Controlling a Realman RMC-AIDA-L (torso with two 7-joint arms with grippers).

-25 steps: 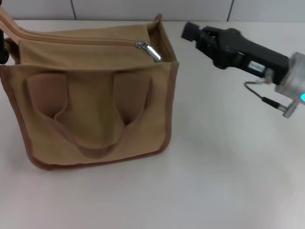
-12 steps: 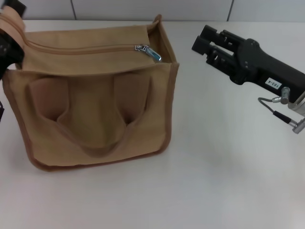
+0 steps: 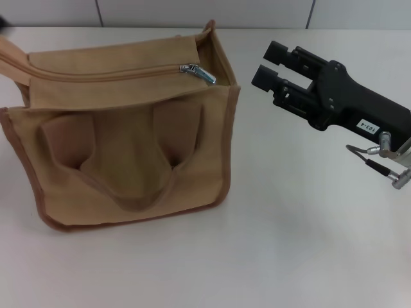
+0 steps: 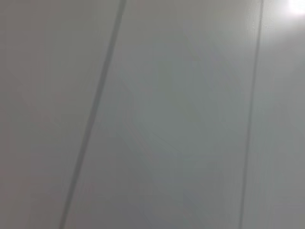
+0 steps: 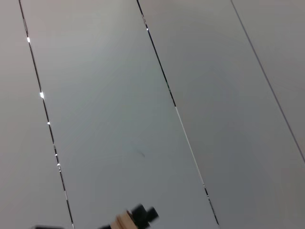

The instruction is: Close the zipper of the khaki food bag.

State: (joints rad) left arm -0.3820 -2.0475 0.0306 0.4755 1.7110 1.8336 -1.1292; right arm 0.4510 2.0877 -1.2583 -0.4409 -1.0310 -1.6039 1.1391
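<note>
The khaki food bag (image 3: 128, 147) stands on the white table at the left of the head view, its handles hanging down its front. The zipper (image 3: 103, 70) runs along its top and looks drawn together along its visible length. Its silver pull tab (image 3: 199, 72) lies at the right end. My right gripper (image 3: 271, 63) is open and empty, hovering to the right of the bag's top right corner and apart from it. My left gripper is out of view. Both wrist views show wall panels.
The white table (image 3: 289, 224) stretches to the right of and in front of the bag. A tiled wall (image 3: 192, 11) runs along the table's far edge. A small tan and black shape (image 5: 136, 218) shows at the edge of the right wrist view, too small to identify.
My left gripper, at the bag's left end before, has left the view and that end has sunk. My right gripper has moved only a little and its fingers have spread.
</note>
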